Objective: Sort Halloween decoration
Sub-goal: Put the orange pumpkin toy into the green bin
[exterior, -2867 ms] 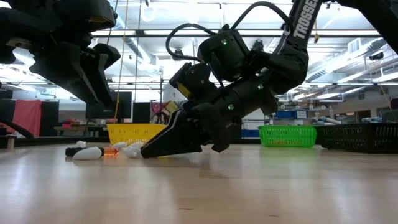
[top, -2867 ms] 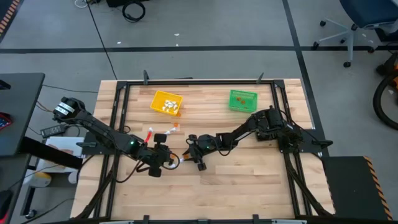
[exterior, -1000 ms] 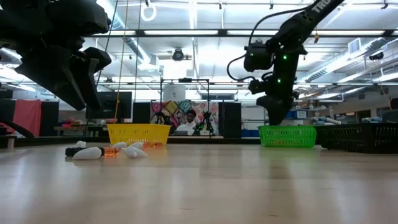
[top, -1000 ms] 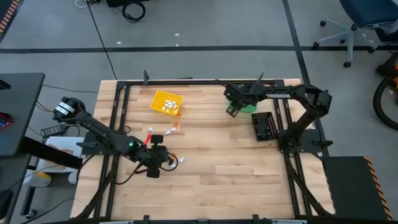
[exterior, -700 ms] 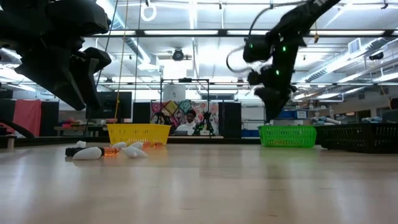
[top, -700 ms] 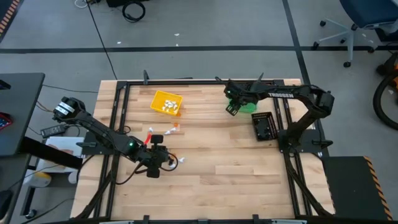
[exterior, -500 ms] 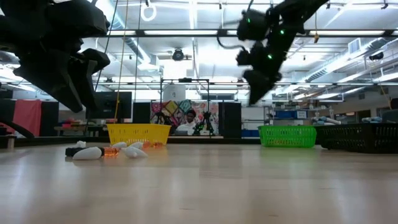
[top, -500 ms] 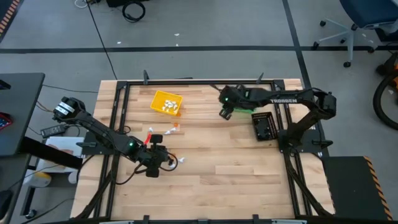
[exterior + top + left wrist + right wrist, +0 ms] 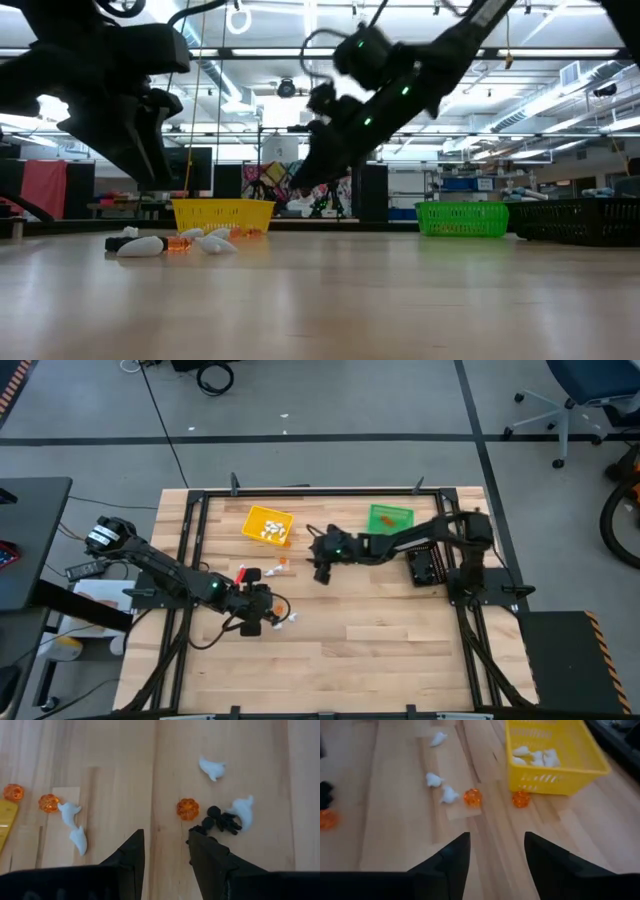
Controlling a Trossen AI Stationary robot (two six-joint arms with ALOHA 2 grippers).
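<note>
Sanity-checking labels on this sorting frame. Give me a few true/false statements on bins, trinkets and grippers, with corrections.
1. The yellow slatted plastic bin holds white trinkets. True.
2. The right gripper carries an orange ball. False: its fingers are open with nothing between them.
3. Two orange faceted balls lie on the wooden table beside the yellow bin. True.
4. The left gripper hangs over the green mesh bin. False: it is over loose trinkets near a black spider.

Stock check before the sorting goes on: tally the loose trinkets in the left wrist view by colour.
White trinkets: 4
Orange trinkets: 3
Black clump: 1, its pieces cannot be told apart
Total: 8
</note>
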